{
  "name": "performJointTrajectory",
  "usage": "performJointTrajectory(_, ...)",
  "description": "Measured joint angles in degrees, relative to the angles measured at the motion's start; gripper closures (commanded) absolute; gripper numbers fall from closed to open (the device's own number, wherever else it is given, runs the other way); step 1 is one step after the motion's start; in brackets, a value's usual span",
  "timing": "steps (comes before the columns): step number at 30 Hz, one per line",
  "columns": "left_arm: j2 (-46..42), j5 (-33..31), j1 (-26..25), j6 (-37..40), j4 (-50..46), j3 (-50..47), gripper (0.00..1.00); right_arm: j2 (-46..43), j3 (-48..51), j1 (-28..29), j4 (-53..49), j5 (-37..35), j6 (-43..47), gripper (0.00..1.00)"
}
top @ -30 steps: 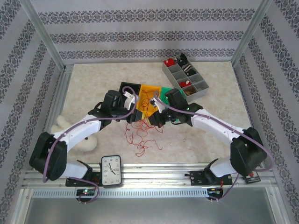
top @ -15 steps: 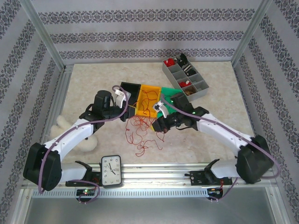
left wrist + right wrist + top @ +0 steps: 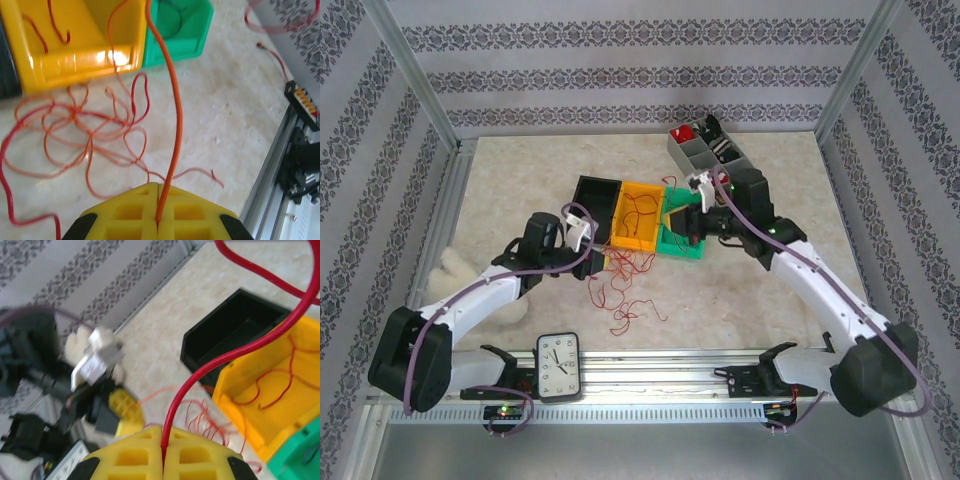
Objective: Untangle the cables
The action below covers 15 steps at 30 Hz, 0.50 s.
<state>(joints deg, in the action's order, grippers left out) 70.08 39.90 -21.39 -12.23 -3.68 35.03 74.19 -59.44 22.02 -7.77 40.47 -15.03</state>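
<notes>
L end effector (image 3: 158,202) tight on orange cable (image 3: 178,120), R end effector (image 3: 163,442) on red cable (image 3: 167,426).

Blurred left arm (image 3: 35,355); red cable (image 3: 235,355) cropped above

The cables (image 3: 178,107) have smooth, faintly shiny plastic sheathing. The yellow bin (image 3: 75,65) is glossy plastic with bright glare on its wall, and the green bin (image 3: 185,30) looks alike. The tabletop (image 3: 225,125) is smooth, marble-patterned and matt. The front rail (image 3: 650,365) is brushed metal.
</notes>
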Motion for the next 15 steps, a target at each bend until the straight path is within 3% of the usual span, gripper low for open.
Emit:
performJointTrajectory(7, 5.38, -1.68, -3.74, 0.81, -6.14, 0.50, 1.00, 14.64, -5.66, 2.38, 13.14, -8.31, -4.31, 1.00)
performJointTrajectory(15, 11.19, -4.87, -7.06, 0.94, -7.61, 1.49, 1.00, 28.39, -15.19, 6.01, 20.13, -13.18, -5.66, 1.00)
